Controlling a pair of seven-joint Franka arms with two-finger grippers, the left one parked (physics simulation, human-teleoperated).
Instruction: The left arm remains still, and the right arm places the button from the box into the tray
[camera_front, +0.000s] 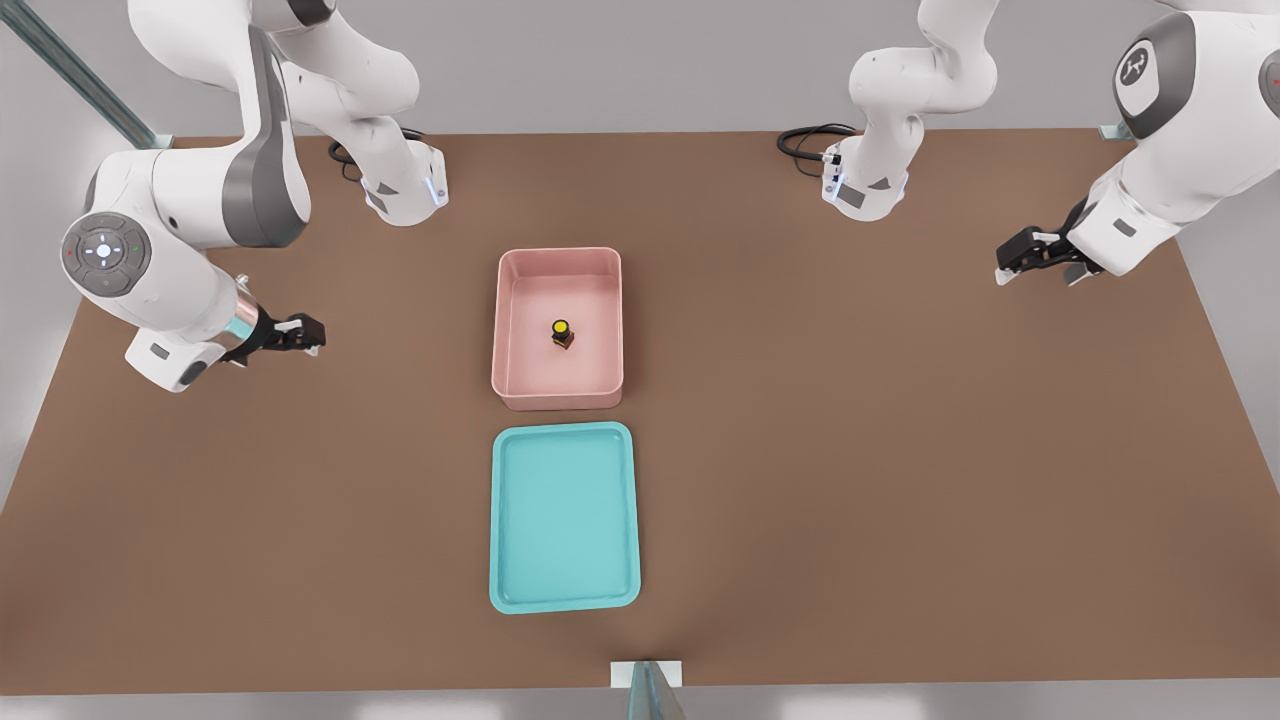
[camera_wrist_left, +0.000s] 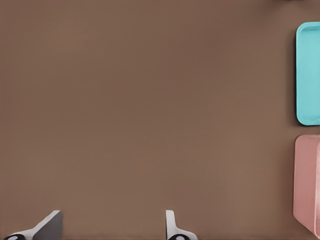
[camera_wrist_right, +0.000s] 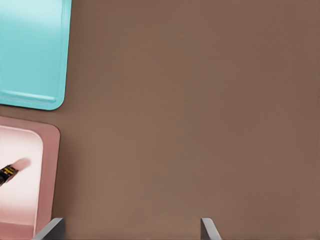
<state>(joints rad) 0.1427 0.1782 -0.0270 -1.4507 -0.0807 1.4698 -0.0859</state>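
The button (camera_front: 561, 333), a yellow cap on a black base, stands upright on the floor of the pink box (camera_front: 510, 330) at the table's middle. The teal tray (camera_front: 565, 515) lies just in front of the box and holds nothing. My gripper (camera_front: 315, 335) hovers over bare table far toward the front view's left of the box, pointing at it. In the right wrist view the gripper (camera_wrist_right: 130, 232) is open, its fingertips (camera_wrist_right: 52, 230) wide apart. That view also catches the box's corner (camera_wrist_right: 47, 165), the button (camera_wrist_right: 7, 173) and part of the tray (camera_wrist_right: 30, 50).
Two arm bases (camera_front: 405, 185) (camera_front: 865, 185) with black cables stand at the table's back edge. The parked arm's gripper (camera_front: 1040, 255) hangs at the front view's right. A small bracket (camera_front: 646, 675) sits at the front edge. Brown tabletop (camera_front: 850, 450) surrounds box and tray.
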